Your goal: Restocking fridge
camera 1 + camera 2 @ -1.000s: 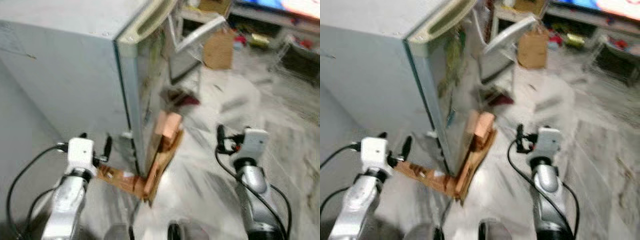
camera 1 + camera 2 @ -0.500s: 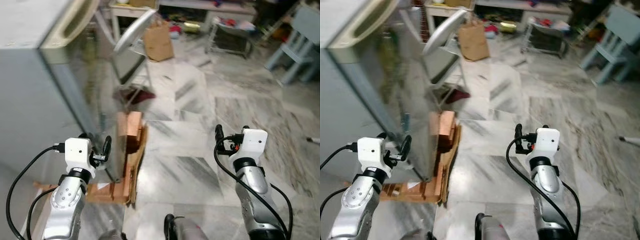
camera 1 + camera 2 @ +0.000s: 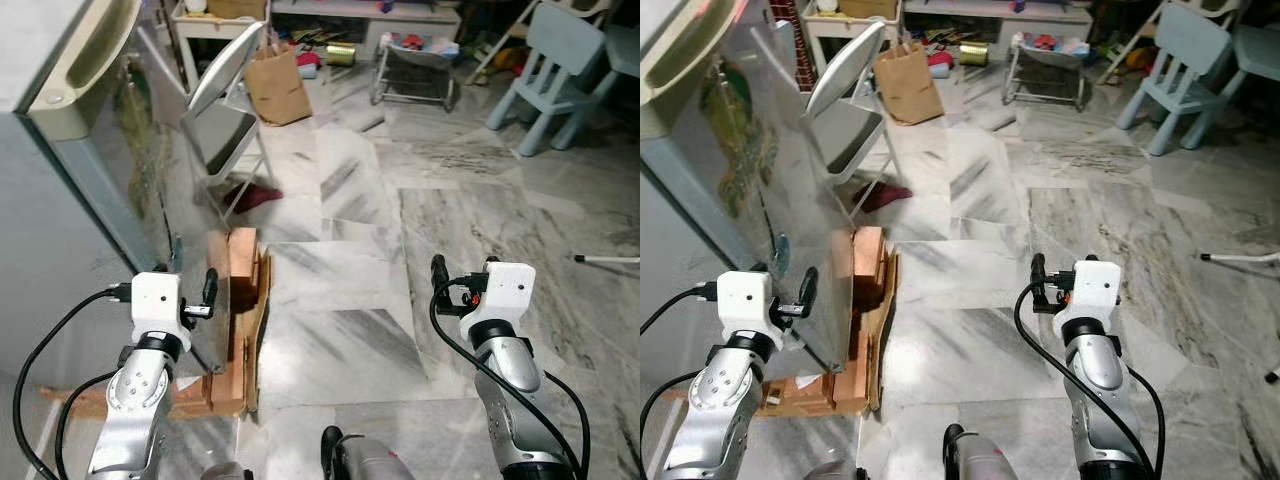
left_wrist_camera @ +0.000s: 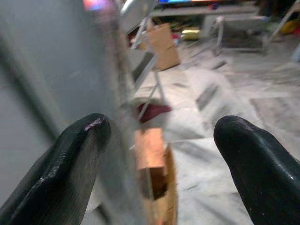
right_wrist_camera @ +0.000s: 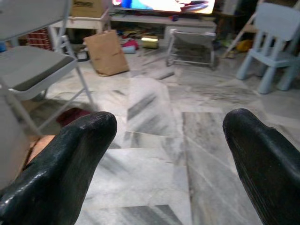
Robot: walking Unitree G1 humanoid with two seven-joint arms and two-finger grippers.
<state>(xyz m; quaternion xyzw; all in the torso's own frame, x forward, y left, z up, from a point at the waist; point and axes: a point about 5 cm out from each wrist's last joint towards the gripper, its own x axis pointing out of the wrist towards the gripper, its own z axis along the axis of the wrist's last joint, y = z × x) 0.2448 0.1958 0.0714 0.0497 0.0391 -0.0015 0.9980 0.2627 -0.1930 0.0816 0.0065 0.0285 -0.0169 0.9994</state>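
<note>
A tall grey fridge [image 3: 80, 170] stands at my left with its door shut and a cream handle recess at its top edge. Its base rests on wooden blocks and cardboard [image 3: 240, 300]. My left gripper [image 3: 185, 285] is raised close to the fridge's near corner, open and empty. In the left wrist view the fridge's edge [image 4: 115, 93] runs between the spread fingers [image 4: 77, 154]. My right gripper [image 3: 1063, 265] is held up over bare marble floor, open, with nothing between its fingers [image 5: 70, 150].
A grey folding chair [image 3: 225, 90] leans beside the fridge, with a red cloth [image 3: 258, 195] under it. Further back are a brown paper bag [image 3: 278, 88], a wire-frame seat [image 3: 415, 75] and a blue child's chair [image 3: 555, 70]. Marble floor [image 3: 360, 250] stretches ahead.
The whole view has swung to the right and sharpened, so the fridge now sits at the left edge and more floor shows. Both arms keep the same raised pose.
</note>
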